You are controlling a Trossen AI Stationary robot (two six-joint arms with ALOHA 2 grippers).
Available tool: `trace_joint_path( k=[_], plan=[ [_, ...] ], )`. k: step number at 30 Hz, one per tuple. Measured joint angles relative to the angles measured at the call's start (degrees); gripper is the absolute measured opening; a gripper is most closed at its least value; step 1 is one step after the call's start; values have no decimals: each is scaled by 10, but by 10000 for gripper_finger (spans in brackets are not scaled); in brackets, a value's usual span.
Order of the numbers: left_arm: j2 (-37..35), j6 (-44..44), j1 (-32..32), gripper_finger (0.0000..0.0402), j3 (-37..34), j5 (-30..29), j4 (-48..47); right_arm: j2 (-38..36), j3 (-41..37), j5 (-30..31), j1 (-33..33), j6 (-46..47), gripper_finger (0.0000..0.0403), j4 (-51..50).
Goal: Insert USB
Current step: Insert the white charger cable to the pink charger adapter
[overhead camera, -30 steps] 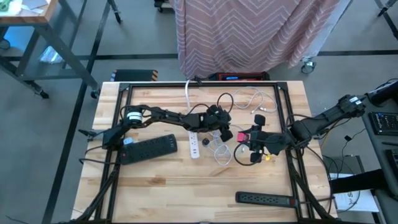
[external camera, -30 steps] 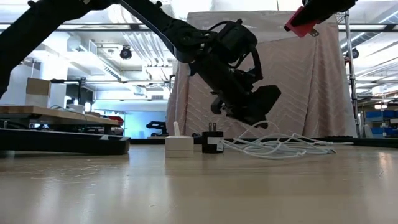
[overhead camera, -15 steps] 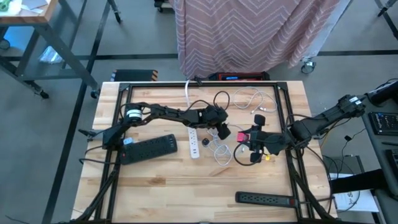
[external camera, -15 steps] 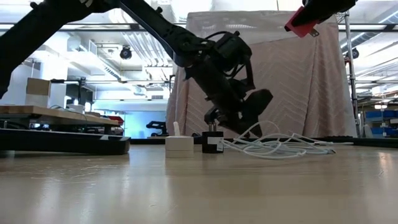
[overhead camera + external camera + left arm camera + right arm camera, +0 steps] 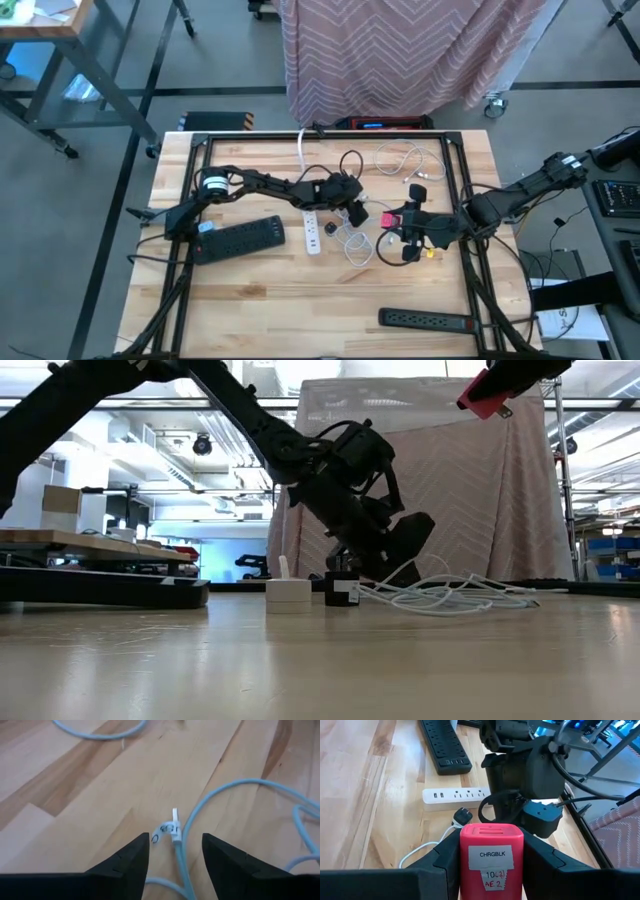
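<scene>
My left gripper (image 5: 174, 840) is open and low over the table's middle. Its fingertips stand on either side of the white USB plug (image 5: 174, 826), which lies flat on the wood at the end of a pale cable (image 5: 235, 787). In the low view, this gripper (image 5: 385, 545) hovers just above the black adapter (image 5: 342, 589) and the cable coils (image 5: 450, 596). My right gripper (image 5: 491, 840) waits right of centre, shut on a red charger block (image 5: 491, 851) labelled CHRGBLK. The block also shows in the high view (image 5: 390, 217). My right gripper pinches the red charger block between its two fingers, one on each side wall (image 5: 463, 851). The fingers come slanting down from the table's right side. The block is lifted clear of the table (image 5: 490, 395), with its labelled face toward the wrist camera.
A white power strip (image 5: 312, 228) and a black plug (image 5: 330, 228) lie beside the left gripper. A black power strip (image 5: 238, 238) lies further left, and another (image 5: 425, 320) lies near the near edge. More cable loops (image 5: 400, 160) lie toward the far edge. A small white cube (image 5: 288, 595) sits by the adapter.
My left gripper has come down toward the table and shifted slightly toward its left edge, ending low over the cable coils. My right gripper and the red block have kept still.
</scene>
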Motion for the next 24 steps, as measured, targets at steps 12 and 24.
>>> trace_joint_path(
  k=[12, 24],
  plan=[
    [25, 36, -2, 150, -16, -3, 67, 0, 0, 0, 0, -3, 134, 0],
    [31, 78, -4, 67, -15, -30, 66, 0, 0, 0, 0, -18, 134, 0]
  ],
)
